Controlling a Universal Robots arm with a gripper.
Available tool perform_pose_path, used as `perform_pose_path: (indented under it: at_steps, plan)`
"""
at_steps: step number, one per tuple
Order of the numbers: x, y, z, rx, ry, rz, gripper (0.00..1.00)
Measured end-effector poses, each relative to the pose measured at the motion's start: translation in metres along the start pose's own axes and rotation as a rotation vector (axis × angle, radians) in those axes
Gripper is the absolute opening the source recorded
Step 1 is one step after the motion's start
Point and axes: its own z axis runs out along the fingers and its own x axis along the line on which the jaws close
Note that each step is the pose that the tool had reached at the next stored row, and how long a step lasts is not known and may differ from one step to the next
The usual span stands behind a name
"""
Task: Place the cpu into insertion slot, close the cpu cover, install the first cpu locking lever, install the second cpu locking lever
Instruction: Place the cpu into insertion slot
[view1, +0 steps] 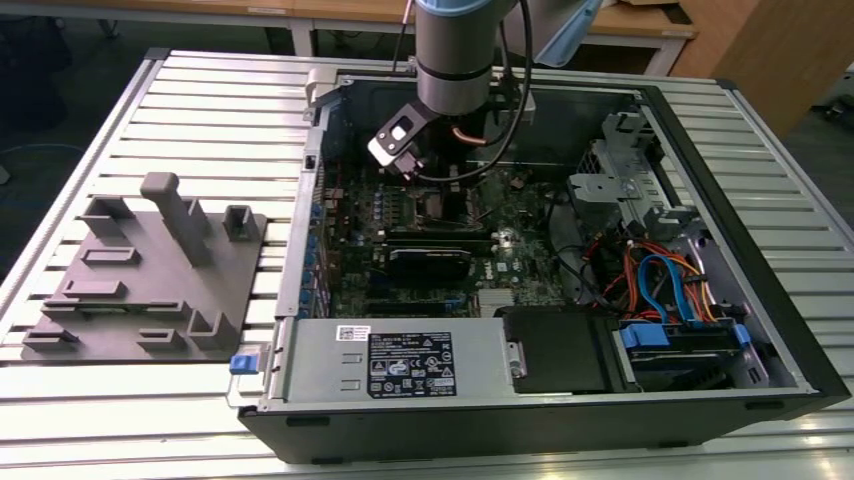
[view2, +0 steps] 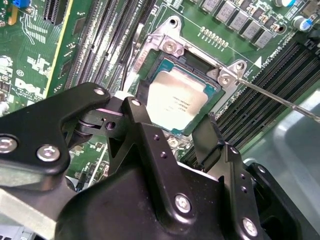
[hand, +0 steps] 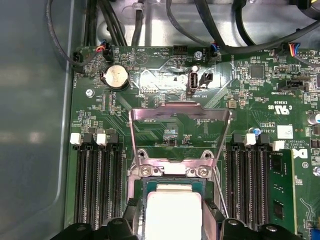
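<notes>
**Cpu lying in the insertion slot, cover raised**

The arm is seen in the exterior view reaching down into an open computer case (view1: 534, 420), which lies on a slatted metal desk (view1: 200, 90). The end effector (view1: 441, 185) is held low over the green motherboard (hand: 240, 100). A grey moulded fixture (view1: 147, 280) is set on the desk toward the exterior view's left, close beside the case.

In both wrist views the cpu (view2: 176, 100) (hand: 172, 212) is shown lying flat, silver top upward, within the black rim of the insertion slot (view2: 192, 61). It is straddled by the end effector (view2: 170, 114) (hand: 173, 217). Whether the end effector is clamped on the chip's edges or stands just free of them cannot be told.

In the first wrist view the cpu cover (hand: 180, 106) is seen swung up on its hinge, away from the slot (the board can be seen through its square window). A thin metal locking lever (view2: 280, 96) is seen in the second wrist view, angled out from one corner of the socket bracket and not latched. Rows of black memory slots (hand: 95, 180) are seen on both sides of the socket, and a coin cell (hand: 115, 76) beyond the cover.
</notes>
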Motion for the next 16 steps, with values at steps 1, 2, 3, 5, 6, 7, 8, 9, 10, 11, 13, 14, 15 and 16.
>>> perform_pose_path:
  at_steps: [1,2,3,5,6,7,8,9,10,11,13,14,15,16]
  plan:
    - [0.0,0.0,0.0,0.0001,-0.002,0.0,0.62]
    - [0.0,0.0,-0.0001,0.0001,-0.0048,0.0,0.62]
    - [0.0,0.0,-0.0005,0.0004,-0.0061,-0.001,0.62]
    - [0.0,0.0001,-0.0015,0.0008,-0.006,0.0,0.62]
    - [0.0,0.0001,-0.0024,0.0013,-0.006,0.0,0.62]
    - [0.0001,0.0002,-0.0033,0.0018,-0.0063,0.0,0.62]
    - [0.0001,0.0004,-0.0055,0.0038,-0.0065,-0.001,0.62]
    - [0.0001,0.0005,-0.0066,0.0052,-0.0066,-0.001,0.62]
    - [0.0001,0.0007,-0.0077,0.0071,-0.0067,-0.001,0.6]
    - [0.0001,0.0008,-0.0087,0.0092,-0.0066,-0.001,0.6]
    - [0.0002,0.0013,-0.0099,0.0142,-0.0065,0.0,0.47]
    - [0.0002,0.0013,-0.0098,0.0146,-0.0064,0.0,0.42]
    - [0.0002,0.0013,-0.0099,0.0148,-0.0064,0.0,0.42]
    - [0.0002,0.0012,-0.0099,0.0149,-0.0065,0.0,0.36]
